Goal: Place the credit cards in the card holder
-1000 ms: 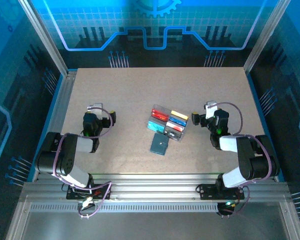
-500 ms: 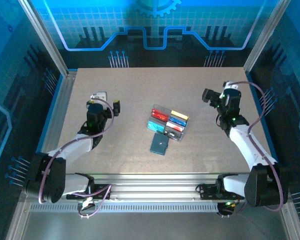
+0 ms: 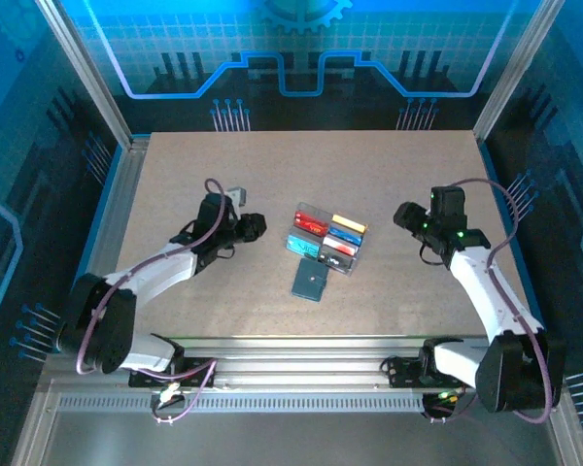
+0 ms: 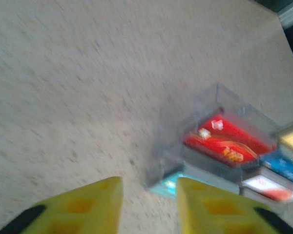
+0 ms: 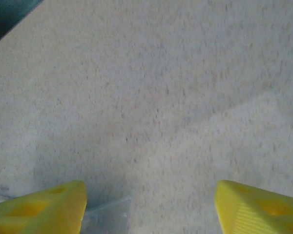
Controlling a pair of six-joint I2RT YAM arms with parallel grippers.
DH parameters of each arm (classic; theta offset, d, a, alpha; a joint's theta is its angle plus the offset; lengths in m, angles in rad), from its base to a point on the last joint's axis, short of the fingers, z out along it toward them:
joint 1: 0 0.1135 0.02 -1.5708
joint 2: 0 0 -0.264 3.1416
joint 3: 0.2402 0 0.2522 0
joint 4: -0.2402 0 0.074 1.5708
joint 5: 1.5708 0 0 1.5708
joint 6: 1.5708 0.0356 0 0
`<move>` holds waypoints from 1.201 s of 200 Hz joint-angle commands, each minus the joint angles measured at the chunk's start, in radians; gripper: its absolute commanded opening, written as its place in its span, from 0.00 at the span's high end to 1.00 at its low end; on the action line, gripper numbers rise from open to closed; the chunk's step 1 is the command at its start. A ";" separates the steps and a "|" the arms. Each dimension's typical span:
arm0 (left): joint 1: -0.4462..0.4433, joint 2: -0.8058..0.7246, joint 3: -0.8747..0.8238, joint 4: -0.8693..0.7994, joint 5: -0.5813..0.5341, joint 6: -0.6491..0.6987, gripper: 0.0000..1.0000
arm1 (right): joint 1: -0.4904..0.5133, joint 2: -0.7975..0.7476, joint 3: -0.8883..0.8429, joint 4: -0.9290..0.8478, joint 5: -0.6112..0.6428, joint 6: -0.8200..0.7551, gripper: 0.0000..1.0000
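- The credit cards [image 3: 327,236] all sit in the compartments of a clear tray [image 4: 198,109] at mid-table. Red, yellow, blue and teal are noted. None is in the card holder.
- The card holder [image 3: 311,282] lies flat on the table close by the tray's near corner and appears folded shut. Contact between the two cannot be told.
- The left gripper [image 4: 150,195] is moving well above the table, still short of the tray's left side, its fingers a narrow gap apart with nothing between them.
- The right gripper [image 5: 151,200] is over bare table to the right of the tray, its fingers spread wide and empty.
- Step in hand, as judged: the approach to the first card. No card has been lifted.
- Next move calls for lowering the fingers into one compartment to nip a thin card by its edges. The holder will likely need opening or steadying by the other arm.
- Materials:
  - The cards are thin, stiff, glossy plastic rectangles.
  - The tray is rigid, transparent and thin-walled.
  - The holder is matte slate-blue, squarish and flat.
  - The table [image 3: 223,175] is a speckled, matte beige board.
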 commanded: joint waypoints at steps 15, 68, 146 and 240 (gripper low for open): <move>-0.081 0.133 -0.046 0.186 0.189 -0.237 0.89 | 0.058 -0.095 -0.051 -0.096 -0.038 -0.035 0.66; -0.120 0.341 0.007 0.313 0.234 -0.330 1.00 | 0.084 -0.161 -0.108 -0.119 -0.065 -0.063 1.00; -0.128 0.503 0.141 0.308 0.244 -0.322 1.00 | 0.171 -0.138 -0.134 -0.099 -0.066 -0.112 1.00; -0.181 0.671 0.340 0.279 0.273 -0.312 1.00 | 0.268 -0.035 -0.134 -0.065 -0.017 -0.138 0.97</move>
